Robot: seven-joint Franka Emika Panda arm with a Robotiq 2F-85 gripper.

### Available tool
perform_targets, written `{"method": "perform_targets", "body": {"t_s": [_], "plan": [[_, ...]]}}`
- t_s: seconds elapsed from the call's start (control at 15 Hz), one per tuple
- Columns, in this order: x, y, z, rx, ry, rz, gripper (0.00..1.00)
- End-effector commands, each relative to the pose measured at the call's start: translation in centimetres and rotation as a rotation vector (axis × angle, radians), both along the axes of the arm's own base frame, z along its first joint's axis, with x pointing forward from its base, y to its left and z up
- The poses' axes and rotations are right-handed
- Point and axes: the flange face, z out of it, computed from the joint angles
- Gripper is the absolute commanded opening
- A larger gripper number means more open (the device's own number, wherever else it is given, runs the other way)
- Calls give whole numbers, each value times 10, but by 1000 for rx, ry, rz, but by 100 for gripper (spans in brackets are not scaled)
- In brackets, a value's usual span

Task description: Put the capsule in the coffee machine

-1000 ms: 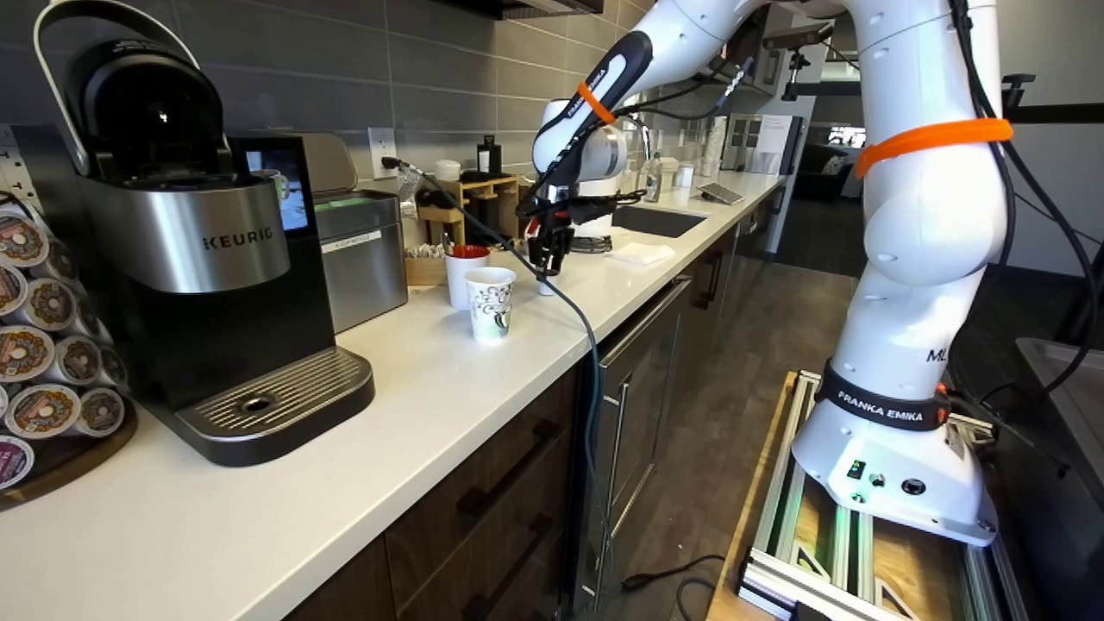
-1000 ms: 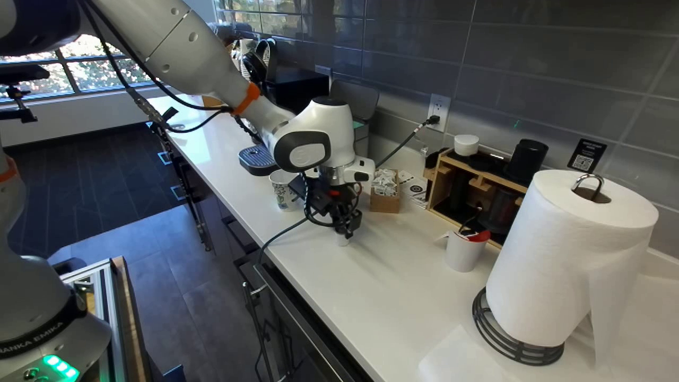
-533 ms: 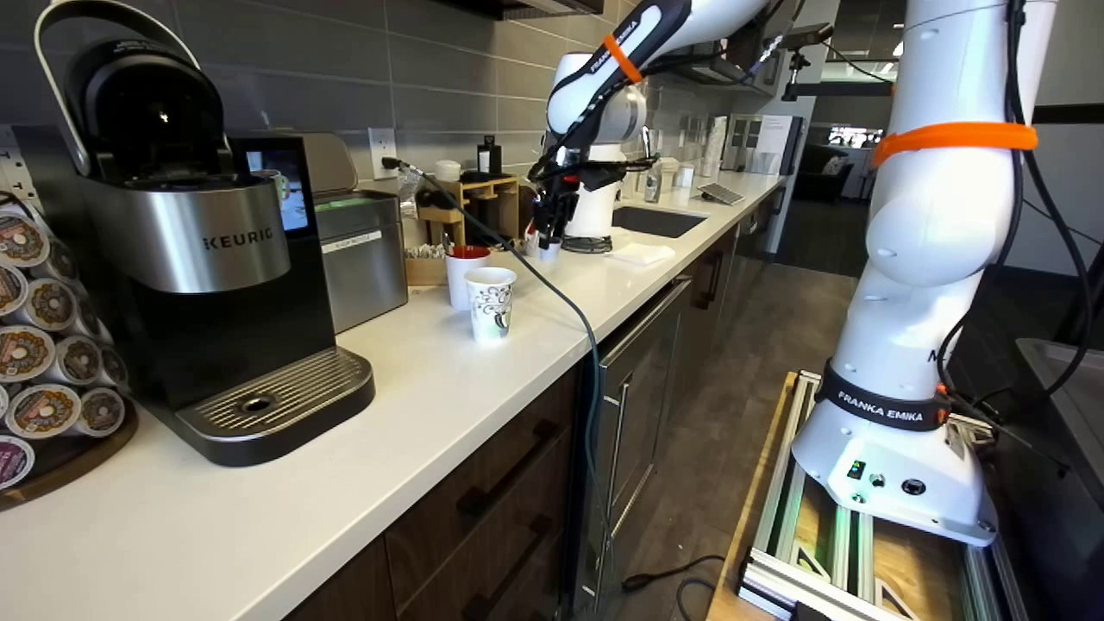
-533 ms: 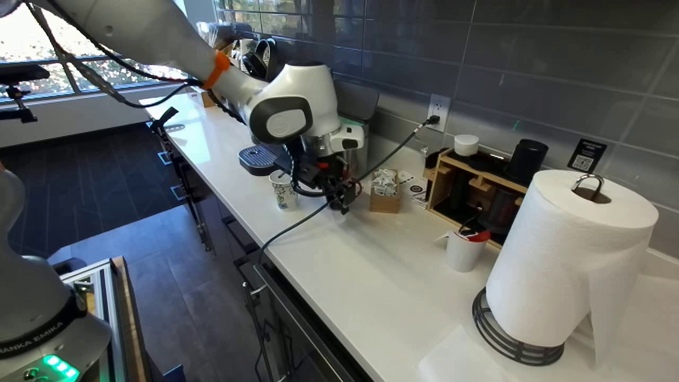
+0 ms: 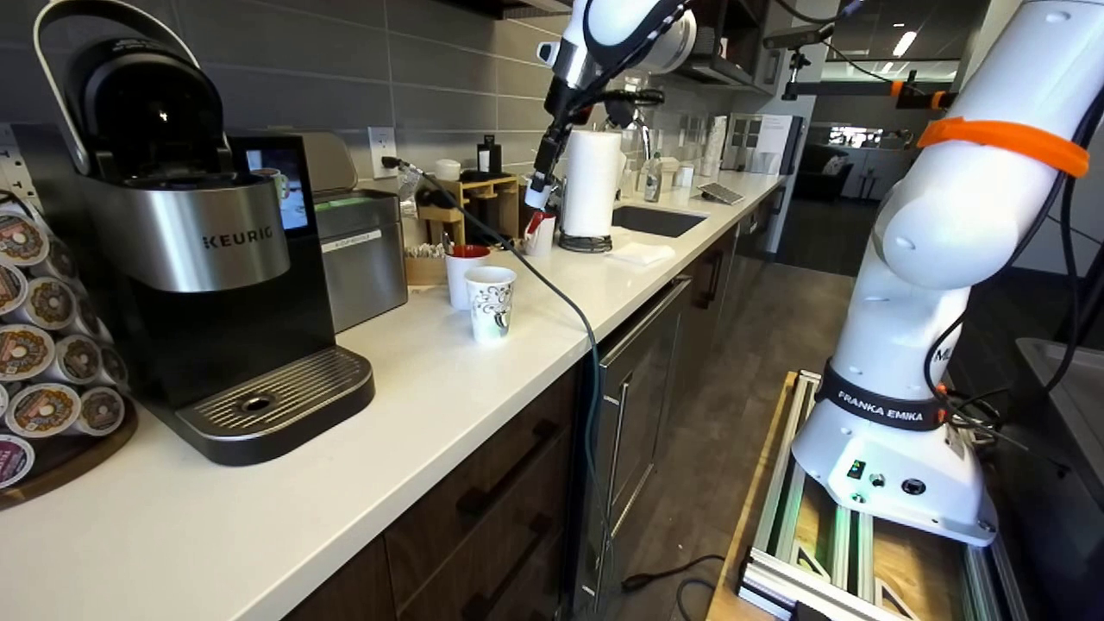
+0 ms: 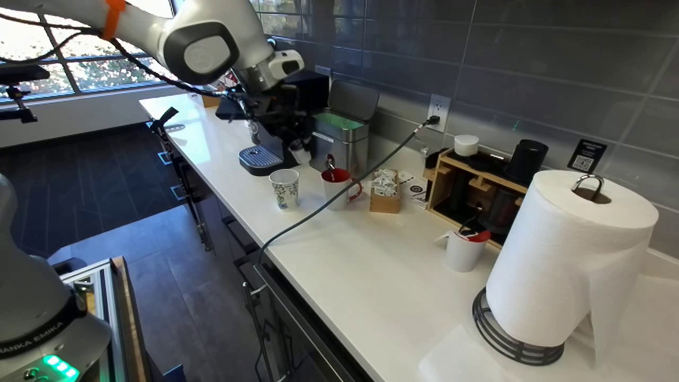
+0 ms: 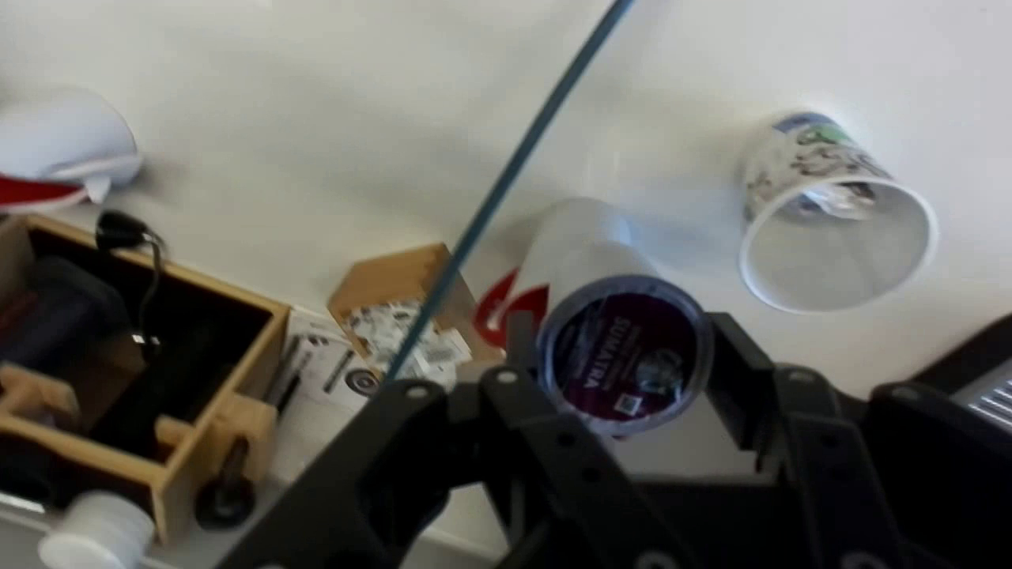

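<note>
At left in an exterior view stood the machine [image 5: 185,237], its lid [image 5: 142,99] raised; its interior was too dark to make out. Next came the mug [image 5: 456,283] and the cup [image 5: 492,308], close together on the counter [image 5: 405,371]. At right the gripper [image 5: 541,178] hung in the air, clamped across the sides of the capsule [image 5: 537,197]. In both exterior views the drip tray [image 5: 306,379] lay left of the capsule; the carry therefore probably had to run leftward, past mug and cup, to the raised lid. The capsule's long axis followed the gripper, tilted, with its narrow end downward and toward the wall [image 6: 530,63]; in the wrist view its printed face [image 7: 624,359] looked back at the wrist. Insertion likely called for an upright capsule. Relative to half a second earlier, the capsule stood higher, the gripper had passed from nearly upright to tilted, and the mug [image 6: 331,188], then mostly hidden in an exterior view, showed plainly; machine and cup were unmoved.
</note>
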Motion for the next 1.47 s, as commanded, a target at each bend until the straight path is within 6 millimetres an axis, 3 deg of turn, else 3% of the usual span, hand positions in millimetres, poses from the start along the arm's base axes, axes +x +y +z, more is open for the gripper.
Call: {"method": "perform_targets", "body": {"t_s": [0.0, 0.27, 0.47, 0.53, 0.6, 0.73, 0.93, 1.0, 1.13, 1.4], "plan": [[-21, 77, 42, -40, -7, 199, 29], [-29, 160, 77, -82, 34, 416, 29], [-32, 209, 96, -115, 56, 578, 29], [-31, 215, 100, -117, 68, 631, 29], [-40, 204, 96, -109, 31, 544, 54], [-38, 216, 102, -120, 39, 597, 54], [-32, 215, 100, -125, 44, 612, 54], [-31, 215, 100, -125, 46, 613, 29], [-21, 243, 111, -117, -10, 653, 29], [-29, 293, 125, -107, -60, 691, 29]]}}
